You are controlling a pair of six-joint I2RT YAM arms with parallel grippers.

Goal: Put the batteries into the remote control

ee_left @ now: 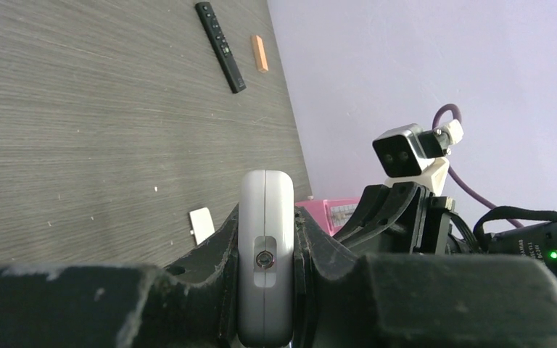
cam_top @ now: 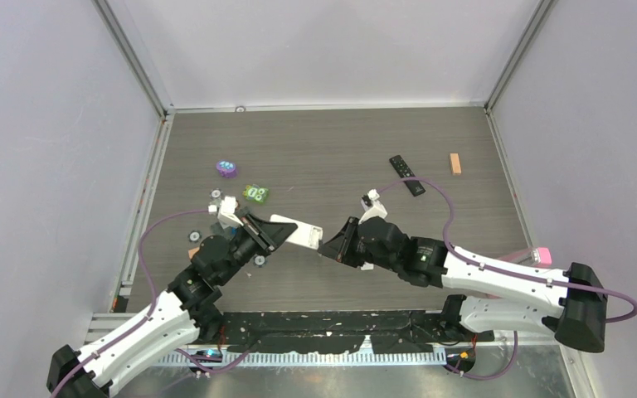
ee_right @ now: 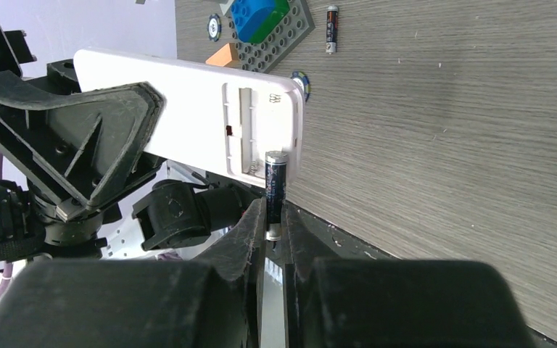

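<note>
Two arms meet above the near middle of a grey wood-grain table (cam_top: 332,141), which is fenced by pale lilac walls (cam_top: 50,124) and metal corner rails (cam_top: 133,58). The left gripper (ee_left: 266,243) is clamped on a smooth white remote (ee_right: 188,109), a long slab with rounded edges, held in the air. Its open battery bay (ee_right: 250,138) faces the right arm.

The right gripper (ee_right: 274,226) pinches one slim dark battery (ee_right: 275,185) upright between its black fingers. The battery's silvery cap is at the bay's edge, near the remote's end; I cannot tell whether they touch.

A second battery (ee_right: 331,29) lies flat on the table beside a studded grey plate (ee_right: 279,47) bearing a blue and green brick (ee_right: 261,16). At the far right, a thin black remote (cam_top: 407,175) and an orange block (cam_top: 456,163) sit near the wall, with open wood grain between them and the arms.
</note>
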